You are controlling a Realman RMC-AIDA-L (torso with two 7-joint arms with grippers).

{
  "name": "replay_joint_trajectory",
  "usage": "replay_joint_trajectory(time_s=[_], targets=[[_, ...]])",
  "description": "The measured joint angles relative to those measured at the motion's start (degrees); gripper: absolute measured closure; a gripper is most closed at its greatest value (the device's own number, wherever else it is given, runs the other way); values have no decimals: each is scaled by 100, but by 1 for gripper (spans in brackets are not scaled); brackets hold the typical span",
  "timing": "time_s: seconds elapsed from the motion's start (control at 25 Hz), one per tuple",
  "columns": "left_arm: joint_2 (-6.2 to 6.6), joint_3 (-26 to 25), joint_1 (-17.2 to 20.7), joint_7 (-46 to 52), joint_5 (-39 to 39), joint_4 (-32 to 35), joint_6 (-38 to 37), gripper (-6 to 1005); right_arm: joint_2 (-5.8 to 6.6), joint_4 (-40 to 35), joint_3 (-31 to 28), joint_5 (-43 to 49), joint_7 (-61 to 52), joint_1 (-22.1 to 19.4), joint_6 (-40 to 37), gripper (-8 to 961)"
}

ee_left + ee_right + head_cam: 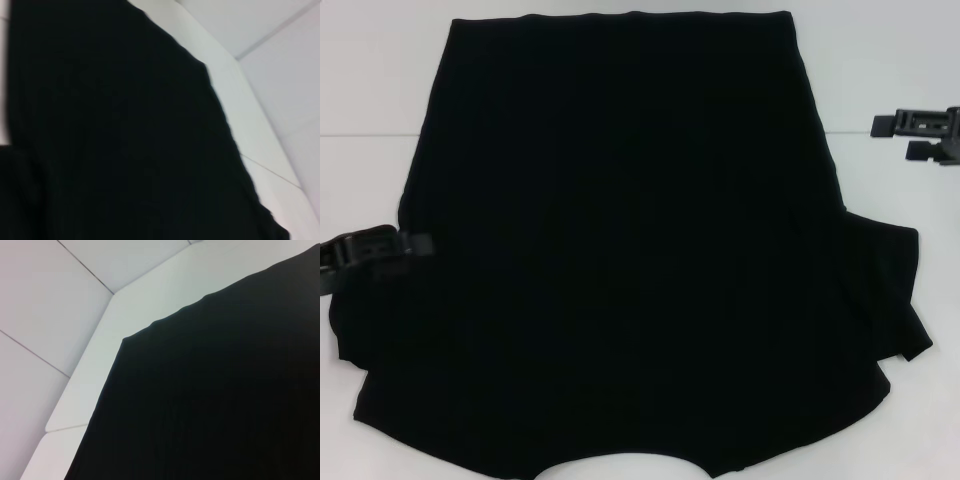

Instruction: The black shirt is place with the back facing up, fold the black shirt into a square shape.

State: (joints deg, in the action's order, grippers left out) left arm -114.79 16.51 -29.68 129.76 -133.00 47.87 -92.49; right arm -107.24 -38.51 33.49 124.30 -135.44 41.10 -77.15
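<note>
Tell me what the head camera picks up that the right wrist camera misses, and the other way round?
Only the head view shows both grippers, the left gripper at the black shirt's left edge and the right gripper off its right side, plus the right sleeve. The right wrist view, unlike the head view, shows the table's angled edge and the walls beyond. Both show the shirt on the white table.

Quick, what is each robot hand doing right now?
Left tool: over the black shirt's left edge; open, holding nothing.
Right tool: open, holding nothing, beside the shirt.
</note>
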Motion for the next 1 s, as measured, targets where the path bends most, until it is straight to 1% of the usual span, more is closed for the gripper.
replay_joint_trajectory(time_s=[0.12,0.32,0.36,0.52,0.8,1.0], targets=[[4,-197,74,-8,-252,4,100,236,29,-35,0,6,-58,23,-2,31],[6,-253,117,-21,-782,11,497,453,27,-41,0,6,-86,45,7,35],[6,-257,129,-21,-874,24,609,468,27,-32,0,7,-91,48,8,36],[3,-264,165,-14,-937,122,677,530,27,-11,-1,7,-104,51,-7,39],[12,-401,202,175,-1324,205,893,533,30,-3,-1,7,-108,31,-24,44],[-3,-470,280,205,-1389,204,977,533,32,-3,-1,6,-114,-2,-24,48]])
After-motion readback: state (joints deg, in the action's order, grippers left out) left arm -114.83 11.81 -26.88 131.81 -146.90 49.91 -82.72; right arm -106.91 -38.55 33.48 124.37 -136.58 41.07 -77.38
